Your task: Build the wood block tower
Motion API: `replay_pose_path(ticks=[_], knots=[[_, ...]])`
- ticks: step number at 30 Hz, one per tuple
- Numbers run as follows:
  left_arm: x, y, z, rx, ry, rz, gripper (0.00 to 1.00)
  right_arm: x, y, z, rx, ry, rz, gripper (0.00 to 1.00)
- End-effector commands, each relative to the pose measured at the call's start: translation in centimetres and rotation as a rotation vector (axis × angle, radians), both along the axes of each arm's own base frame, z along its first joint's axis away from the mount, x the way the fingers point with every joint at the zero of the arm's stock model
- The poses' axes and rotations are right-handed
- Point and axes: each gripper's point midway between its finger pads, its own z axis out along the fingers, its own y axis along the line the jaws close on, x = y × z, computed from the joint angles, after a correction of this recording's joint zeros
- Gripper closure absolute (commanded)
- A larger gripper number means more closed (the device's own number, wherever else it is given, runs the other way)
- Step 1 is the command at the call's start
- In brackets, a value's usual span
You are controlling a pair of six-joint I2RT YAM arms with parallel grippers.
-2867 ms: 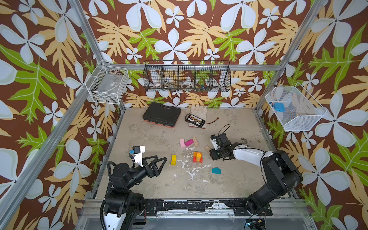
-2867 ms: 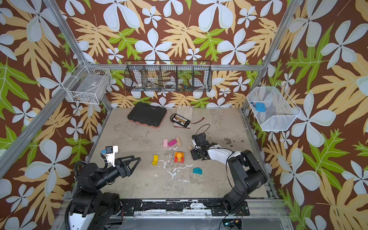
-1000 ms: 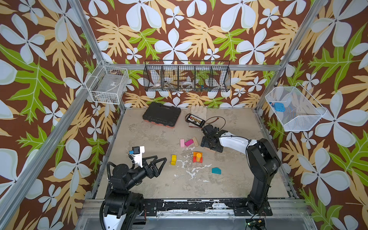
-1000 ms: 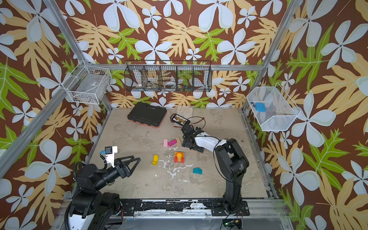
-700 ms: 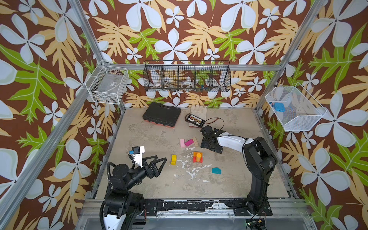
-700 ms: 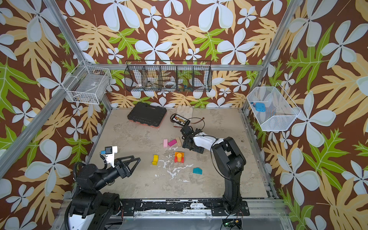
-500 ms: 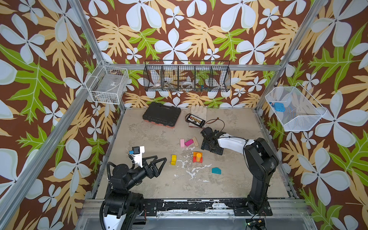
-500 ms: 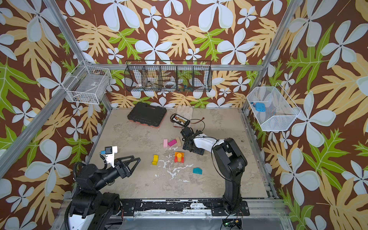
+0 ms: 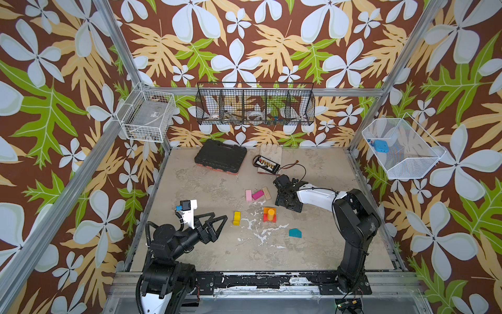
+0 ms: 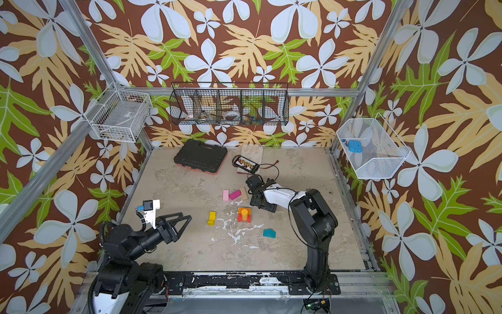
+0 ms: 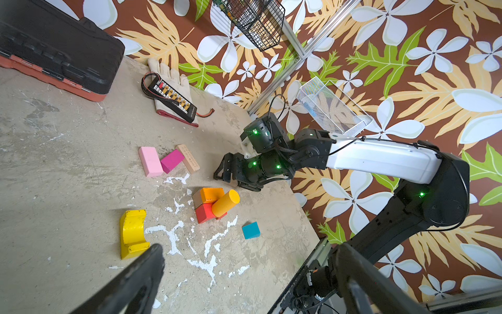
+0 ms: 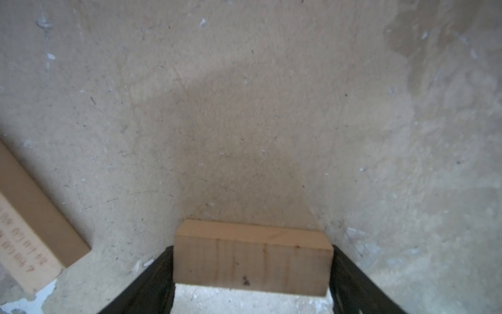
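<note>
My right gripper (image 9: pixel 285 199) (image 10: pixel 259 202) is low over the floor, just right of three blocks lying together: pink (image 9: pixel 248 195), magenta (image 9: pixel 257 194) and a printed wood bar (image 9: pixel 266 193) (image 12: pixel 27 244). In the right wrist view its fingers (image 12: pixel 252 248) press on both ends of a plain wood block (image 12: pixel 250 269); that block is hidden in both top views. The tower (image 9: pixel 269 214) (image 11: pixel 212 204) is a red and an orange block with an orange cylinder leaning on them. A yellow arch (image 9: pixel 237 218) and a teal block (image 9: pixel 295 233) lie loose. My left gripper (image 9: pixel 220 228) (image 11: pixel 250 250) hovers open and empty at the front left.
A black tool case (image 9: pixel 220 160) lies at the back, with a glove (image 9: pixel 271 152) and a black connector board (image 9: pixel 266 164) beside it. Wire baskets (image 9: pixel 255 107) hang on the back and side walls. White paint flecks (image 9: pixel 260 233) mark the floor in front of the tower.
The right arm swung from beside the tower back toward the wood bar, then stayed low there. Its jaws have opened wider and now close on the plain wood block. The left arm has not moved.
</note>
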Motion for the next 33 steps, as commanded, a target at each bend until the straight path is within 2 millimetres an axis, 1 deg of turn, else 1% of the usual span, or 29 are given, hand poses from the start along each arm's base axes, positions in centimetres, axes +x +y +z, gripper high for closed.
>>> replay_pose_path(ticks=[1, 2, 6, 9, 12, 14, 17, 20, 22, 24, 26, 29, 33], knots=[[-0.1, -0.2, 0.3, 0.0, -0.018, -0.012, 0.0, -0.4, 0.1, -0.5, 0.003, 0.014, 0.014, 0.2], [-0.1, -0.1, 0.3, -0.001, -0.017, -0.011, 0.0, -0.4, 0.1, -0.5, 0.007, 0.012, 0.019, 0.22], [-0.1, -0.2, 0.2, 0.0, -0.016, -0.012, 0.0, -0.3, 0.1, -0.1, 0.004, 0.0, 0.034, 0.23], [-0.1, -0.2, 0.2, 0.0, -0.016, -0.012, 0.0, -0.1, 0.1, 0.7, -0.003, -0.012, 0.053, 0.23], [-0.1, -0.1, 0.2, 0.0, -0.016, -0.012, 0.0, 0.1, -0.1, 2.4, -0.021, -0.04, 0.066, 0.23], [-0.1, -0.1, 0.2, 0.0, -0.015, -0.01, 0.0, 0.2, -0.2, 4.0, -0.022, -0.067, 0.07, 0.23], [-0.1, -0.1, 0.2, 0.0, -0.016, -0.009, 0.0, 0.0, 0.4, 6.7, -0.007, -0.123, 0.089, 0.23], [0.0, -0.1, 0.2, 0.0, -0.015, -0.008, 0.0, -0.4, 2.1, 9.3, 0.007, -0.178, 0.132, 0.23], [0.0, -0.1, 0.2, 0.0, -0.015, -0.007, 0.0, -0.9, 3.6, 10.3, 0.028, -0.195, 0.167, 0.23], [-0.1, -0.1, 0.2, 0.0, -0.015, -0.008, 0.0, -1.4, 4.9, 10.8, 0.034, -0.2, 0.194, 0.23], [-0.1, -0.1, 0.2, 0.0, -0.016, -0.009, 0.0, -1.9, 6.3, 11.1, 0.035, -0.202, 0.223, 0.23], [-0.1, -0.1, 0.2, 0.0, -0.016, -0.009, 0.0, -2.7, 8.2, 10.9, 0.038, -0.193, 0.26, 0.22], [-0.1, -0.1, 0.2, -0.001, -0.016, -0.01, 0.0, -3.4, 9.5, 10.1, 0.014, -0.169, 0.291, 0.22]])
